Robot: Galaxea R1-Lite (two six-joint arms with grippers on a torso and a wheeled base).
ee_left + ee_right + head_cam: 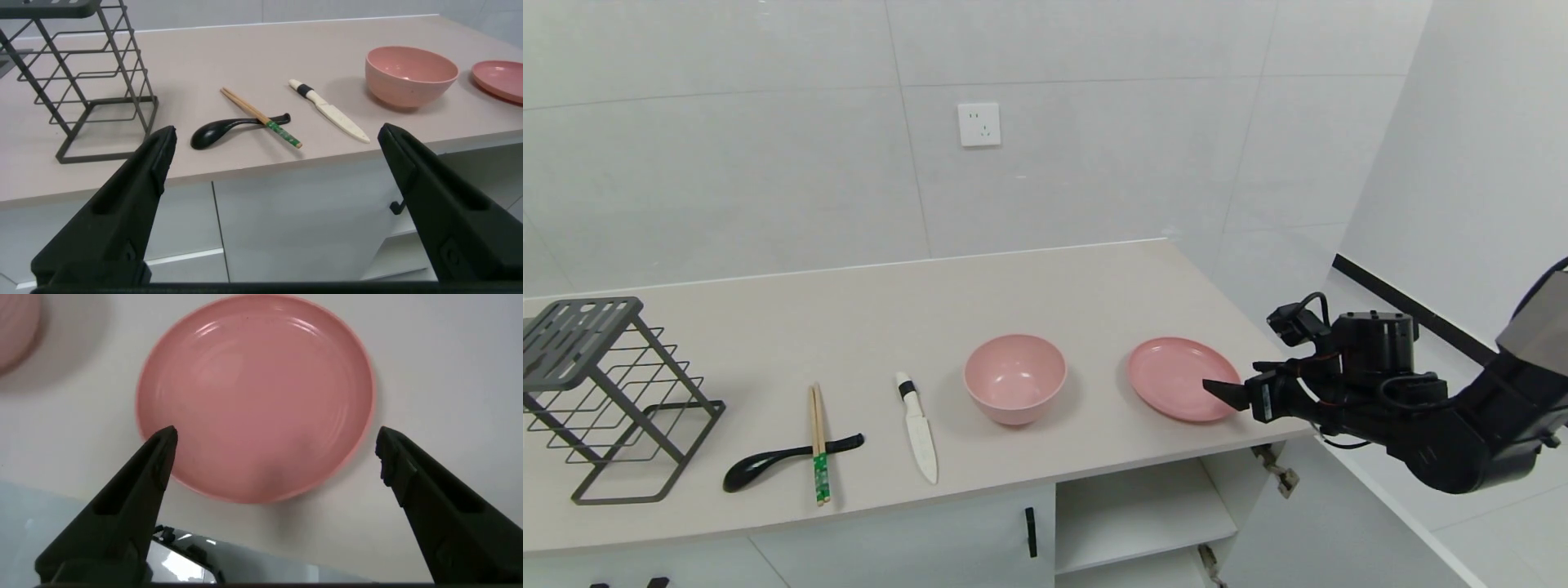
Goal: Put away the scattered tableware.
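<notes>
A pink plate lies near the counter's right front corner, with a pink bowl to its left. Further left lie a white knife, a pair of chopsticks and a black spoon under them. My right gripper is open, hovering at the plate's near right rim. My left gripper is open, held in front of the counter, facing the spoon and chopsticks.
A dark wire dish rack stands at the counter's left end. Below the counter, a cabinet door with a black handle is closed, and an open shelf compartment sits under the plate. The counter's right edge drops off just beside the plate.
</notes>
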